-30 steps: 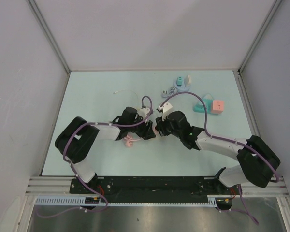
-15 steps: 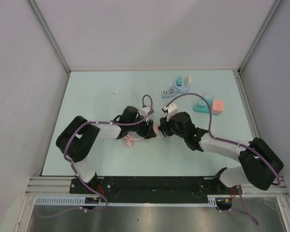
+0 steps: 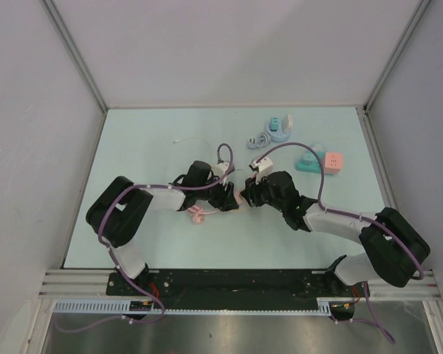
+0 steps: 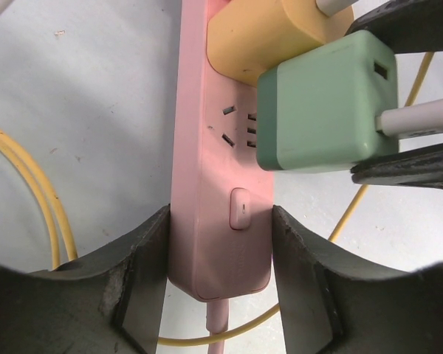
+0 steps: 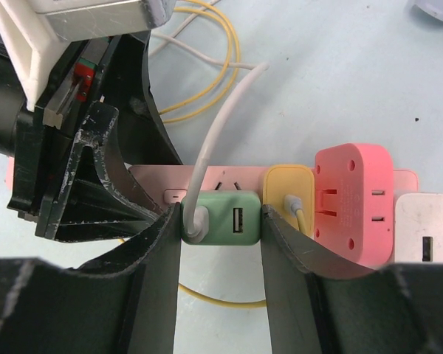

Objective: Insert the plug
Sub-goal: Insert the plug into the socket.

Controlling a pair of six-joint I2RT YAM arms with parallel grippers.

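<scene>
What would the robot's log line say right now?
left gripper: clamping pink power strip | right gripper: holding green plug over strip's sockets | fully in: cannot tell

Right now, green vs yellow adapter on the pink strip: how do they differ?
The green adapter sits clamped in the right tool; the yellow adapter stands free beside it. Green is nearer the strip's switch, yellow further along. Both sit on the pink power strip, each with a cable.

Top view high, far, steeply downward; both wrist views close, green plug (image 4: 321, 107) and pink power strip (image 4: 207, 184) common to both.
</scene>
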